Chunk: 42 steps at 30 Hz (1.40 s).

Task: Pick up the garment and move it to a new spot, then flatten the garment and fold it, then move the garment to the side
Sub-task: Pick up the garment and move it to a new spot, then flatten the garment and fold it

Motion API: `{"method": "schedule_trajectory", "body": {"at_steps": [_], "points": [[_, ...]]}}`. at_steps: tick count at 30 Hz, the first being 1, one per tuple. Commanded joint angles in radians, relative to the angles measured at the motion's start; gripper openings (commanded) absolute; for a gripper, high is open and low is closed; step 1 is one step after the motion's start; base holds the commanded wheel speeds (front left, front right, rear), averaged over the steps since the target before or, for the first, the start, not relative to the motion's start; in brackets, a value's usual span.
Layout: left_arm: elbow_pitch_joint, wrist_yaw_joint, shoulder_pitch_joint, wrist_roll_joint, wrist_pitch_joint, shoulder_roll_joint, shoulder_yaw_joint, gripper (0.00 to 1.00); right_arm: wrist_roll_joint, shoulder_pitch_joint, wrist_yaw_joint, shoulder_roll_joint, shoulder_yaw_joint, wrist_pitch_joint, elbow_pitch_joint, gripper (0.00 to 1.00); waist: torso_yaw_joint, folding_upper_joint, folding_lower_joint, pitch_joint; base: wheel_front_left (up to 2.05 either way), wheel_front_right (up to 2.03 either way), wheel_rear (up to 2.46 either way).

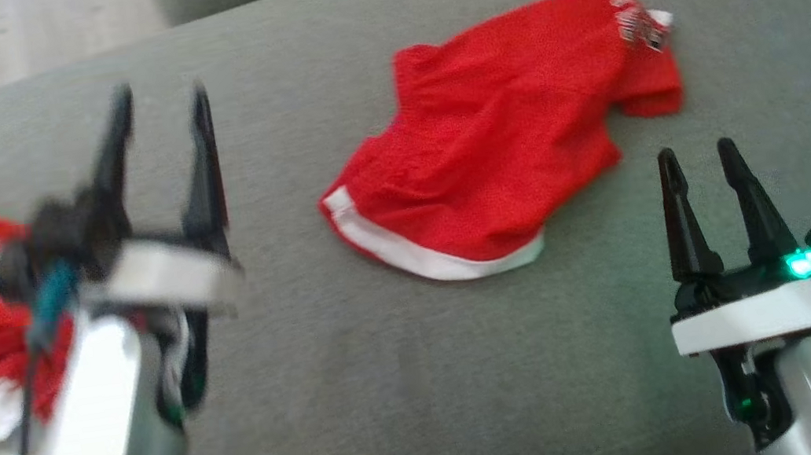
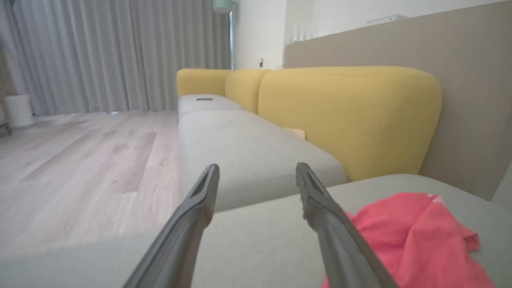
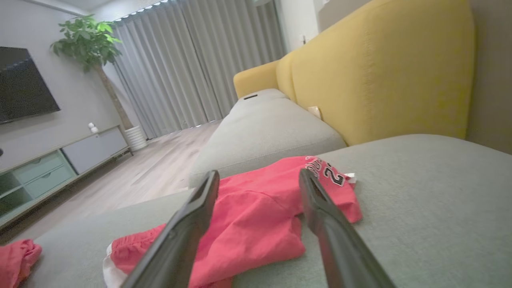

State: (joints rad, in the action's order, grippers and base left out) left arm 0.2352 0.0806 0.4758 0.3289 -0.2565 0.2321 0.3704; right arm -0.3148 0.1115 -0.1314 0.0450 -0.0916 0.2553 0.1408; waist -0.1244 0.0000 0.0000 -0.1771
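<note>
Soft, light and floppy, the red garment point(image 1: 499, 159) lies rumpled on the grey sofa seat point(image 1: 396, 387), just ahead-left of the jaws of the right gripper point(image 1: 696, 151) and off to the right of the left gripper point(image 1: 160, 94), both gaping empty, so I'd pinch its white-banded hem corner.

The right tool point(image 3: 259, 175) shows spread fingers point(image 3: 188, 232) framing a white-trimmed red garment point(image 3: 256, 224) marked "23" mid-frame on the grey sofa point(image 3: 420, 192).
</note>
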Motion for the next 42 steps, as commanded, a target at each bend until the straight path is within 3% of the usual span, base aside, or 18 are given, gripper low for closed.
{"method": "schedule_trajectory", "body": {"at_steps": [1, 6, 9, 15, 24, 34, 42], "points": [[-0.057, 0.01, -0.01, 0.008, -0.005, 0.023, -0.05, 1.0, 0.011, 0.006, 0.001, 0.005, -0.014, 0.006, -0.027, 1.0, 0.067, 0.0, 0.0, 0.039, 0.0, 0.0, 0.0], [-0.183, 0.02, -0.258, -0.007, -0.005, -0.04, -0.113, 1.0, 0.032, -0.023, 0.001, 0.005, 0.011, 0.006, -0.013, 1.0, 0.121, 0.0, 0.0, 0.08, 0.0, 0.0, 0.0], [-0.236, -0.003, -0.349, -0.014, -0.005, -0.1, -0.155, 1.0, 0.035, -0.034, 0.001, 0.005, 0.011, 0.006, -0.007, 1.0, 0.127, 0.0, 0.0, 0.094, 0.0, 0.0, 0.0], [-0.245, -0.05, -0.429, -0.059, -0.005, -0.161, -0.203, 1.0, 0.036, -0.053, 0.001, 0.005, 0.008, 0.006, -0.001, 1.0, 0.135, 0.0, 0.0, 0.102, 0.0, 0.0, 0.0], [-0.229, -0.096, -0.412, -0.091, -0.005, -0.18, -0.23, 1.0, 0.045, -0.057, 0.001, 0.005, -0.021, 0.006, 0.033, 1.0, 0.132, 0.0, 0.0, 0.097, 0.0, 0.0, 0.0], [-0.226, -0.095, -0.391, -0.076, -0.005, -0.182, -0.21, 1.0, -0.02, -0.008, 0.001, 0.005, -0.13, -0.017, 0.278, 1.0, 0.167, 0.0, 0.0, 0.072, 0.0, 0.0, 0.0], [-0.22, -0.089, -0.382, -0.073, -0.005, -0.182, -0.189, 1.0, -0.128, 0.087, 0.001, 0.005, -0.14, -0.013, 0.427, 1.0, 0.21, 0.0, 0.0, 0.042, 0.0, 0.0, 0.0]]}}
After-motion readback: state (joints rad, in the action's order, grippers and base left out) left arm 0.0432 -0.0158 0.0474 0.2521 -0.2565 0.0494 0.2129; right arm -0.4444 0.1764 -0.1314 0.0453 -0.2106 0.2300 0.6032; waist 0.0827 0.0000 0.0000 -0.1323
